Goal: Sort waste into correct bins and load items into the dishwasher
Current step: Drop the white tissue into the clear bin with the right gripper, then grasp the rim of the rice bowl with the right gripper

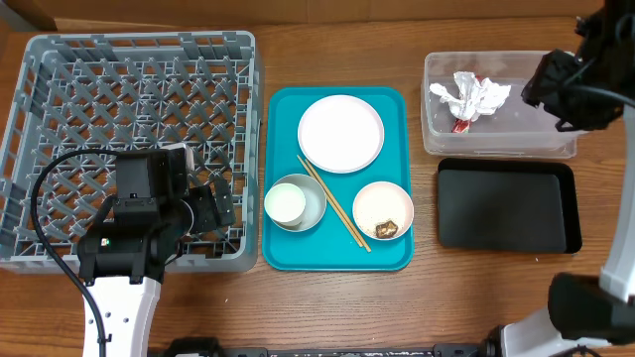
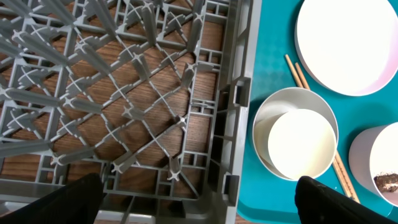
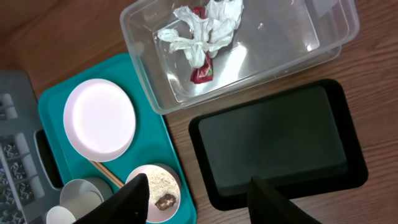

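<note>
My left gripper (image 2: 202,202) hangs open and empty over the near right corner of the grey dish rack (image 1: 129,139). Beside it on the teal tray stand the white plate (image 1: 340,133), a white cup (image 2: 301,143) nested in the grey bowl (image 2: 268,112), two chopsticks (image 1: 332,203), and the white bowl (image 1: 383,210) with rice and a brown scrap (image 3: 165,201). The crumpled napkin (image 3: 202,28) and red sauce packet (image 3: 202,71) lie in the clear tub (image 3: 280,37). My right gripper (image 3: 202,202) is open and empty, high above the black tray (image 3: 273,137) and the tub.
The teal serving tray (image 1: 283,109) sits between the rack and the two bins. The black tray (image 1: 508,206) lies in front of the clear tub (image 1: 536,139) at the right. A black cable (image 1: 50,183) loops over the rack beside my left arm.
</note>
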